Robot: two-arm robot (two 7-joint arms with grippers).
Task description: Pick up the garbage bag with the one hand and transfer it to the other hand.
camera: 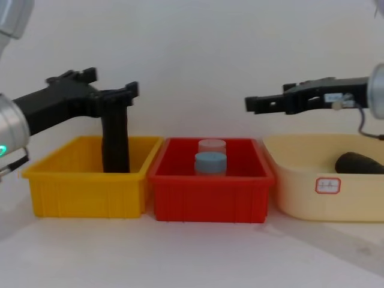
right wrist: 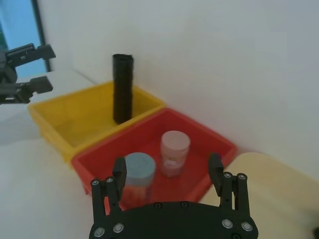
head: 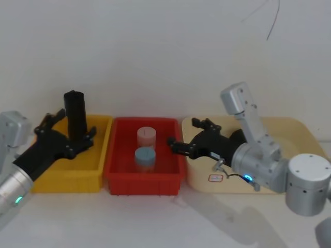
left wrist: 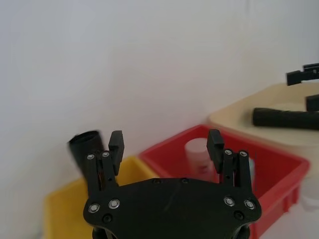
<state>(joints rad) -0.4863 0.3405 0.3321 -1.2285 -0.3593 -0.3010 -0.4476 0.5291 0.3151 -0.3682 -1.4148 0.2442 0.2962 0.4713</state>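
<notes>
Three bins on the table

The garbage bag (head: 75,114) is stood upright in the yellow bin (head: 77,175), beside the released left claw (head: 70,135). Two jars are kept in the red bin (head: 145,181). Another black roll (camera: 360,163) is laid in the cream bin (camera: 300,198), under the released right claw (head: 183,135).

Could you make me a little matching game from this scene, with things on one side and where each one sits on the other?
Things:
1. upright black roll
2. blue-lidded jar
3. lying black roll
4. left gripper

Places:
A. in the cream tub
B. in the red bin
C. standing in the yellow bin
D. open, over the yellow bin, beside the upright roll

Pairs: 1-C, 2-B, 3-A, 4-D
</notes>
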